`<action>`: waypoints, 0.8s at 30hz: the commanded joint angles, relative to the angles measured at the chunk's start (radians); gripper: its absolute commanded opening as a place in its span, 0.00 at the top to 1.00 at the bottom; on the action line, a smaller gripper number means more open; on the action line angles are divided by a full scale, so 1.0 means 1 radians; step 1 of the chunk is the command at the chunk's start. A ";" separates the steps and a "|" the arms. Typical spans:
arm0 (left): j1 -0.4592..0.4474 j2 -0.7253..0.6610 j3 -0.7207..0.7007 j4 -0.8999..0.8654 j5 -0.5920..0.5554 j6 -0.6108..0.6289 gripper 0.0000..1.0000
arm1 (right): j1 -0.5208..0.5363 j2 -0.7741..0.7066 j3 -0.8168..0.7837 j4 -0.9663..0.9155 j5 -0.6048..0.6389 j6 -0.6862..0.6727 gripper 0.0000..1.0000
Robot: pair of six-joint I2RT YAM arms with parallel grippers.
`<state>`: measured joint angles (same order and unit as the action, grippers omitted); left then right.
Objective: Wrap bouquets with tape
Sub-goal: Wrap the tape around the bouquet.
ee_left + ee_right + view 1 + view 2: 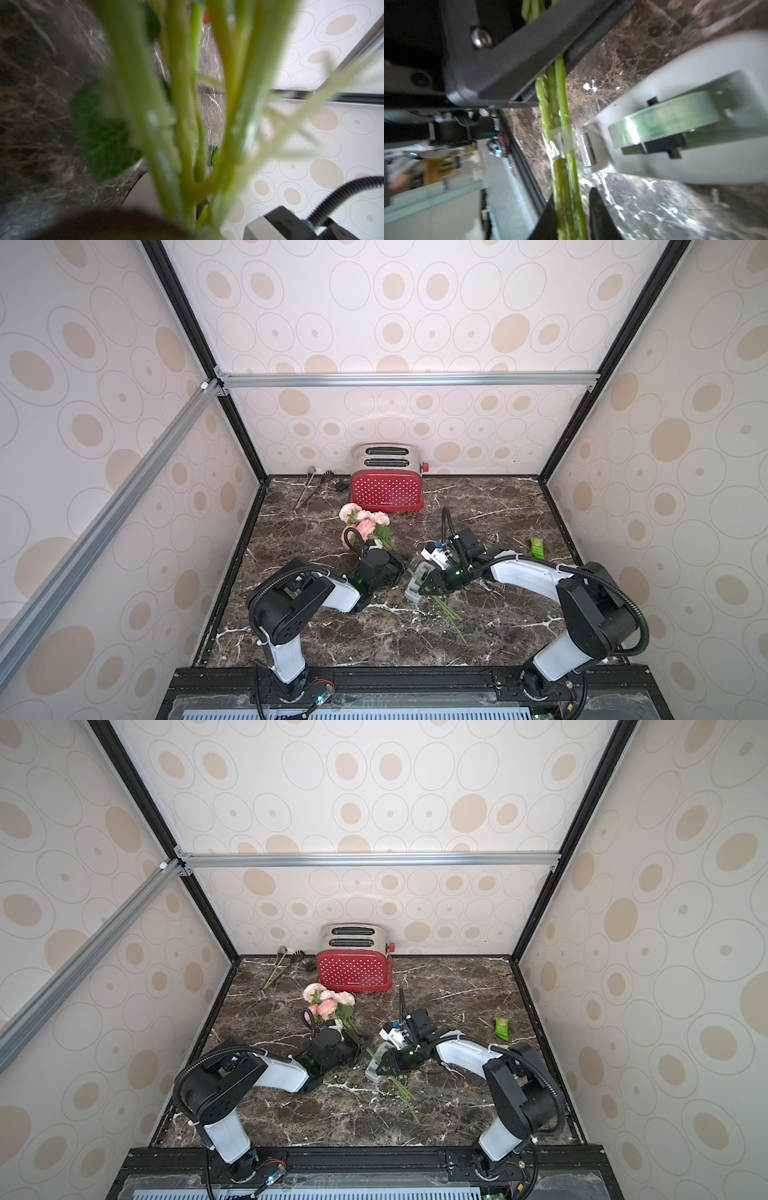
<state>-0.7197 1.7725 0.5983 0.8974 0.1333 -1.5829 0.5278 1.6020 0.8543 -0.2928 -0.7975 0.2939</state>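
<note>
Bunch of pink and cream flowers on thin green stems (365,526): mid-stems hidden in both top views; smeared green in left wrist view.
Grey-white oblong tape dispenser (695,166): blurred, cut off by edge.
Right gripper (571,209): pinch on stems unclear.
Red polka-dot toaster (386,489) lettering: unreadable.

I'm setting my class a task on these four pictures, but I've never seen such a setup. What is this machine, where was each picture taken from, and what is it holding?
It is two robot arms at a marble table, each ending in a claw. Two pictures look down from above; two come from cameras on the wrists. On the table are a red toaster, tongs and a green packet. The left claw is shut on the stems of the bouquet. Those stems also run between the fingers of the right claw, beside the tape dispenser; whether it squeezes them is unclear.
</note>
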 commanded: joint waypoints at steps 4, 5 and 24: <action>0.002 -0.036 0.003 0.058 -0.010 0.019 1.00 | -0.002 0.009 0.019 -0.031 -0.069 -0.015 1.00; 0.002 -0.037 0.004 0.054 -0.007 0.016 0.91 | 0.001 -0.003 0.027 -0.060 -0.030 -0.036 1.00; 0.002 0.000 0.051 -0.049 0.049 -0.054 1.00 | 0.557 -0.136 0.029 -0.076 1.370 -0.462 1.00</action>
<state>-0.7197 1.7706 0.6125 0.8490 0.1707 -1.6299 1.0256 1.4811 0.8993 -0.4328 0.3939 -0.0547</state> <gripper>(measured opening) 0.054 0.067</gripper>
